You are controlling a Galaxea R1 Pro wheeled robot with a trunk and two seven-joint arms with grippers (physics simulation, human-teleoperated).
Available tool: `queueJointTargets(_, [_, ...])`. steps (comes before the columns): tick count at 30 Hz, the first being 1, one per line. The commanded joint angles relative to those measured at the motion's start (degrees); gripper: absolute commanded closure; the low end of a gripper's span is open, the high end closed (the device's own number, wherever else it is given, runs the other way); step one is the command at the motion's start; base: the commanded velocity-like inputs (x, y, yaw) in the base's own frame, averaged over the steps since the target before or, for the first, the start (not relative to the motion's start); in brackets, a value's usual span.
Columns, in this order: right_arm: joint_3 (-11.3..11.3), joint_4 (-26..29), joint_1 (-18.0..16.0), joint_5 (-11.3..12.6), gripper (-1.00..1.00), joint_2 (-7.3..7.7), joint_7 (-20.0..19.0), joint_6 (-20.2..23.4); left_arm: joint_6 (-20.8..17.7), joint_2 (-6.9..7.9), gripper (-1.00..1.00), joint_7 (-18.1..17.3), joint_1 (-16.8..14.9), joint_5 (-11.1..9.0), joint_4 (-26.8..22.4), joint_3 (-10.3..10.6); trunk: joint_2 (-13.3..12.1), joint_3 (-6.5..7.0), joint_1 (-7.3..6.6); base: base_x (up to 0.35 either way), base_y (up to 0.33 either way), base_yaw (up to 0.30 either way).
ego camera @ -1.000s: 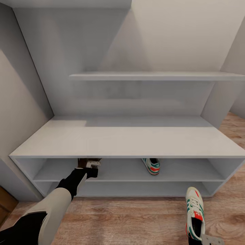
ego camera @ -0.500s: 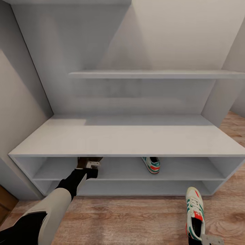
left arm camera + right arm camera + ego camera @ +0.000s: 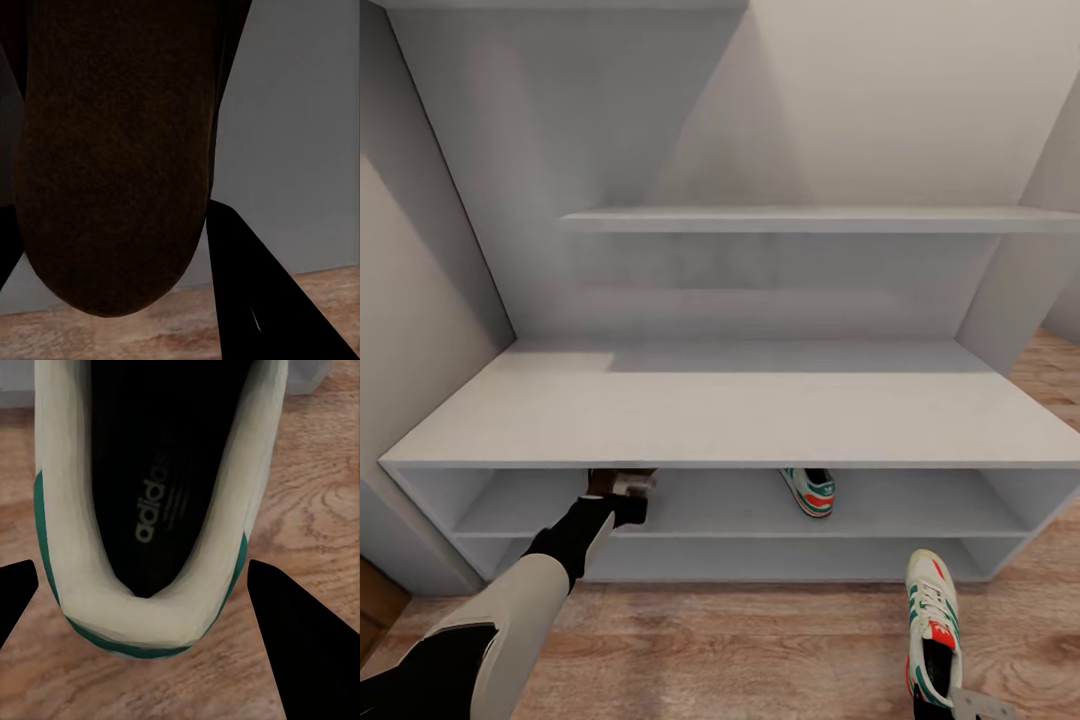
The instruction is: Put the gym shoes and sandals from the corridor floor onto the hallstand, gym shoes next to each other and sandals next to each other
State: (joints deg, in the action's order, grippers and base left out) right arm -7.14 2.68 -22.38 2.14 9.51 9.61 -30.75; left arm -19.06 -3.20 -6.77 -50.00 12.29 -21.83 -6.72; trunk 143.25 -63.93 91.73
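Note:
The hallstand (image 3: 740, 420) stands against the wall. One gym shoe (image 3: 812, 490) rests on its upper shelf level, right of centre. My left gripper (image 3: 622, 486) reaches into that same level further left, shut on a dark-brown sandal (image 3: 608, 478). In the left wrist view the sandal (image 3: 112, 165) sits between the black fingers (image 3: 255, 300). The other gym shoe (image 3: 932, 620) is low over the corridor floor (image 3: 760, 640) at the right, in front of the rack. My right gripper (image 3: 962, 702) is shut on its heel. The right wrist view has that shoe (image 3: 52, 510) between the fingers (image 3: 300, 652).
A thin floating wall shelf (image 3: 820, 220) hangs above the hallstand's flat top. Grey walls close in on the left and right. The lower shelf level (image 3: 760, 555) has nothing on it. Bare wood floor lies between the two arms.
The camera has shifted a little, so the rack sits slightly lower and wider in view. Both grippers keep their hold and have barely moved.

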Motion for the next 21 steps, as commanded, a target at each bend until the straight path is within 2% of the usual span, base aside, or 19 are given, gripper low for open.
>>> queueJointTargets(1, [-0.2, 0.0, 0.0, 0.2, 1.00, -0.01, -0.2, -0.2, 0.1, -0.08, 1.00, -0.6, 0.3, 0.8, -0.4, -0.5, 0.0, -0.05, 0.00, 0.042, 0.015, 0.000])
queueJointTargets(14, [-0.2, 0.0, 0.0, 0.2, 1.00, -0.01, -0.2, -0.3, 0.6, -0.10, 1.00, -0.6, 0.8, 0.8, -0.6, -0.5, 0.0, -0.05, 0.00, 0.009, 0.003, 0.000])
queueJointTargets(21, [-0.2, 0.0, 0.0, 0.2, 1.00, 0.00, -0.2, -0.3, 0.6, -0.12, 1.00, -0.6, 0.8, 0.8, -0.6, -0.5, 0.0, -0.05, 0.00, 0.094, 0.000, 0.000])
